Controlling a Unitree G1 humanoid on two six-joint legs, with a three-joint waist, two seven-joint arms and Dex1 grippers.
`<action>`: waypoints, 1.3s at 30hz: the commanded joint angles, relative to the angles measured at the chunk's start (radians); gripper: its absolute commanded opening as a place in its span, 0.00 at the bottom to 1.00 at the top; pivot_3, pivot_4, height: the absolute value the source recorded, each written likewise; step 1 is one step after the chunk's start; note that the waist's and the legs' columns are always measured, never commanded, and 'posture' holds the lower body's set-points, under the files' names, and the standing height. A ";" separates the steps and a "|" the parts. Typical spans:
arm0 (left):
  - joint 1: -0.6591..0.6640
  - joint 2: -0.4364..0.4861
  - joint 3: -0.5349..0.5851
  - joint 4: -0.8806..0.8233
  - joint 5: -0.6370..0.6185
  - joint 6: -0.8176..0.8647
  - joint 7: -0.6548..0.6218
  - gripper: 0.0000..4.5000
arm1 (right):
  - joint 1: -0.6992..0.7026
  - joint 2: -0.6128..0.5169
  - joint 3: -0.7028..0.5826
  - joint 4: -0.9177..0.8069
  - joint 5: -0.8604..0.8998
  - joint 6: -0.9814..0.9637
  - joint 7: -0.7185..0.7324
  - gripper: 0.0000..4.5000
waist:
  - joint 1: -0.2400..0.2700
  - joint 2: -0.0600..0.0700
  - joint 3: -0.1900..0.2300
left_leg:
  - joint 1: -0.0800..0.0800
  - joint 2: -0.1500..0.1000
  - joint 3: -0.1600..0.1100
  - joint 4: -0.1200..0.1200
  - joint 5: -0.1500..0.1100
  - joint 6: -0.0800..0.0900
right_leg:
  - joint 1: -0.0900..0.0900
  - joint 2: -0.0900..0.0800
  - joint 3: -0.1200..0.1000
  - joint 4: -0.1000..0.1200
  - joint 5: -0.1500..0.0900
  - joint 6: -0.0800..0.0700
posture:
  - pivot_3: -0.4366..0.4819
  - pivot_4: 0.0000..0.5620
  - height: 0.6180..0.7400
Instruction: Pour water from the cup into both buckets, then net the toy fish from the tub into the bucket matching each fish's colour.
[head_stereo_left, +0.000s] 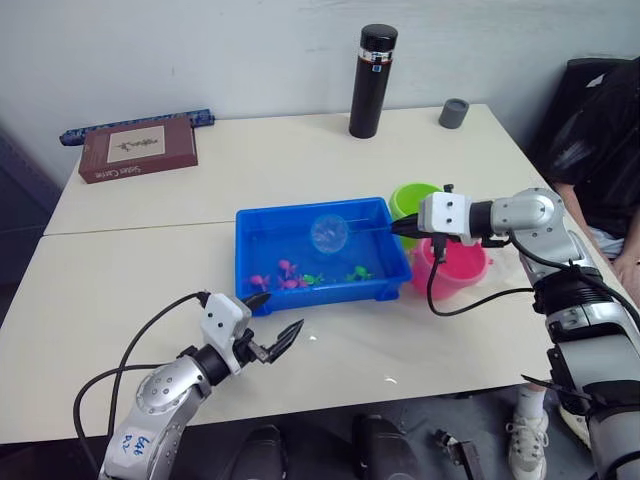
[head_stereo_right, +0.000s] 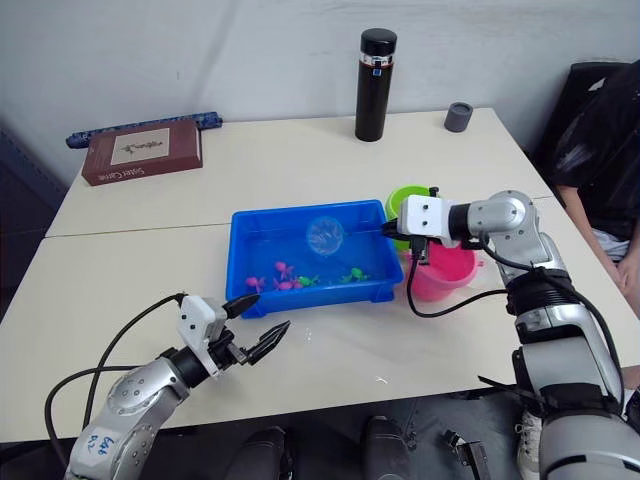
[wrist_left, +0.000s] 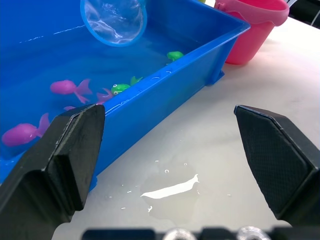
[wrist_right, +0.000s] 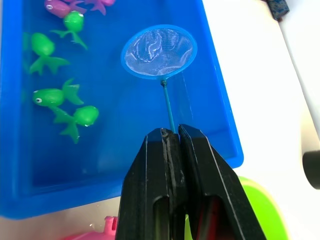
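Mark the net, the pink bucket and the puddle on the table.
net (wrist_right: 159, 52): right wrist view, on the mesh inside the blue hoop.
pink bucket (head_stereo_left: 462, 266): left eye view, on its outer wall.
puddle (wrist_left: 170, 189): left wrist view, on the bright glint of spilled water beside the tub (wrist_left: 165, 95).

green bucket (head_stereo_left: 412, 199) half hidden behind right gripper (head_stereo_left: 408, 228) — seated person (head_stereo_left: 600, 150) cut off
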 joint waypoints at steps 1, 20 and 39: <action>-0.004 0.001 -0.002 -0.013 0.003 -0.015 -0.008 0.99 | -0.040 -0.029 -0.037 -0.105 0.062 0.091 0.065 0.00 | -0.001 0.000 0.000 | 0.000 0.000 0.000 0.000 0.000 0.000 | 0.000 0.000 0.000 0.000 0.000 0.000 | 0.48 0.27 1.00; -0.009 -0.016 -0.014 -0.001 0.016 -0.024 -0.008 0.99 | -0.063 -0.093 0.030 -0.385 0.041 0.536 0.209 0.00 | 0.000 0.001 0.000 | -0.002 0.000 0.000 -0.001 -0.001 0.002 | -0.001 -0.005 -0.001 -0.003 0.000 0.000 | 0.48 0.27 1.00; -0.002 -0.040 -0.017 -0.011 0.034 -0.023 0.004 0.99 | 0.040 -0.031 0.078 -0.665 0.098 0.816 0.179 0.00 | 0.001 0.001 0.000 | -0.002 0.000 -0.001 -0.001 -0.002 0.002 | -0.001 -0.005 -0.001 -0.003 0.000 0.000 | 0.48 0.27 1.00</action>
